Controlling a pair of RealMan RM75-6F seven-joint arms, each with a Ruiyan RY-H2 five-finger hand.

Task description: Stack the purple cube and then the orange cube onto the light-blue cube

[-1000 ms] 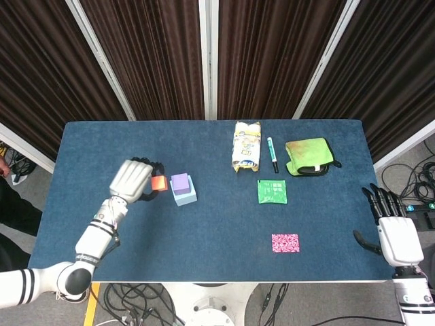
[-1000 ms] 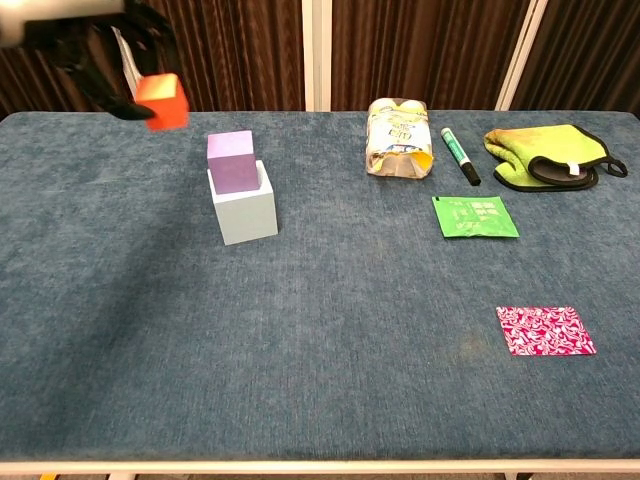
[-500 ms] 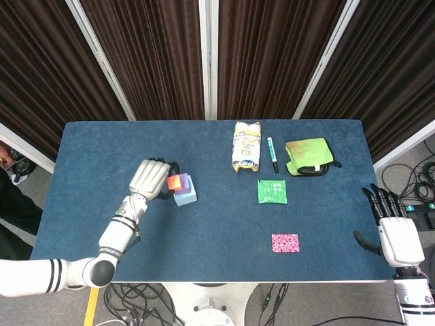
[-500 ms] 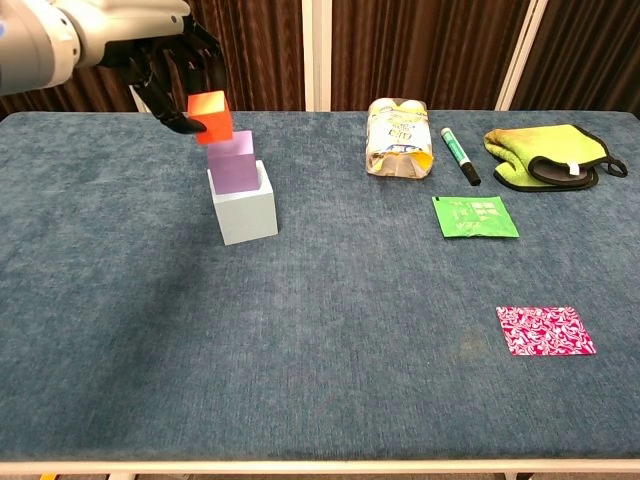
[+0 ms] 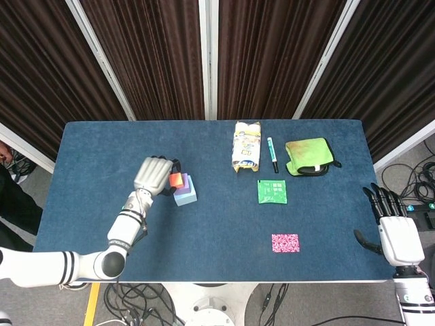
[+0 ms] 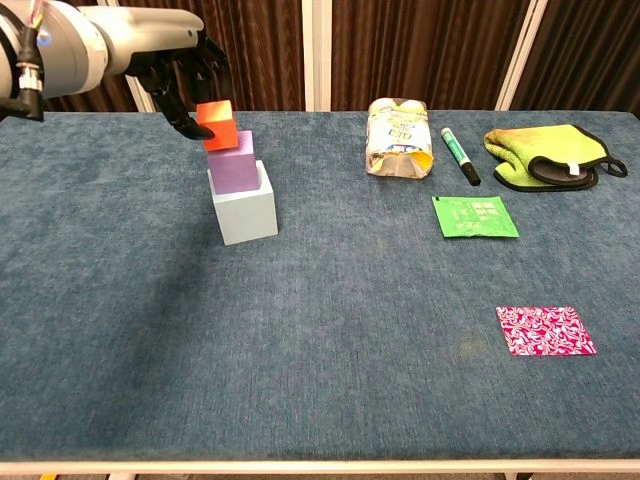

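Gripping orange cube (image 6: 217, 125) | left robot hand (image 5: 153, 174) moved it rightward above purple cube (image 6: 238, 169) | right robot hand (image 5: 395, 234) unchanged, fingers apart

purple cube (image 5: 183, 180) partly hidden under orange cube (image 5: 176, 180) and left robot hand (image 5: 153, 174)

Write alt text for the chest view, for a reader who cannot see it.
The robot's left hand holds an orange cube just above a purple cube stacked on a light-blue cube on a blue table. To the right lie a snack bag, a green marker, a green cloth, a green packet and a pink packet.
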